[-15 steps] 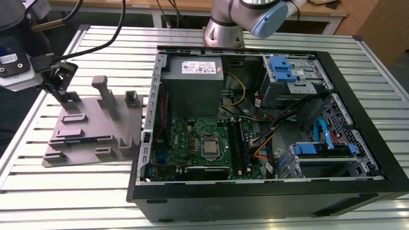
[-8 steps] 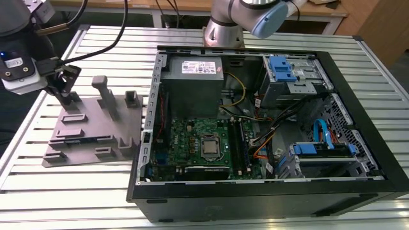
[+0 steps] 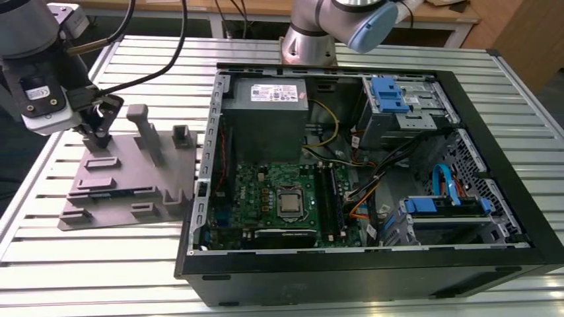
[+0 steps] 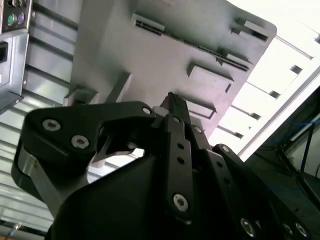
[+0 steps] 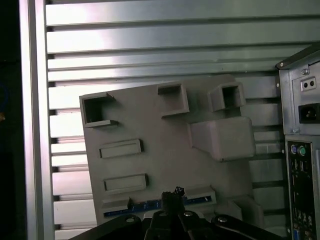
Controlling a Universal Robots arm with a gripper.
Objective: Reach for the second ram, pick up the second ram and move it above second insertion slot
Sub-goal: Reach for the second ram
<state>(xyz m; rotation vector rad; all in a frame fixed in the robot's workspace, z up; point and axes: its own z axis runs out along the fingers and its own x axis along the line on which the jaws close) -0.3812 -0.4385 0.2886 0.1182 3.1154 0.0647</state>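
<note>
A ribbed metal table [image 3: 264,56] carries two things: an open computer case [image 3: 493,125] lying on its side, its boards and cables showing, and, toward the exterior view's left, a grey fixture plate [image 3: 123,181] studded with blocks and pockets. The arm's base [image 3: 308,36] stands at the table's far edge, with a wooden bench [image 3: 440,10] behind it. The arm's wrist hangs over the fixture's far corner, black cables looping off it, and points the gripper [image 3: 95,137] almost straight down onto the plate. In the first wrist view the second ram [image 5: 145,206] lies seated in a slot along one edge of the fixture, a bluish strip showing on both sides of the gripper [image 5: 173,194]. The jaws are drawn close together, holding nothing (the second wrist view shows the gripper [image 4: 172,102] narrowing to a single tip). A tall upright block [image 3: 145,132] stands just beside the gripper, toward the case. Between fixture and case runs a narrow band of bare slats, and the space above the plate is open.
</note>
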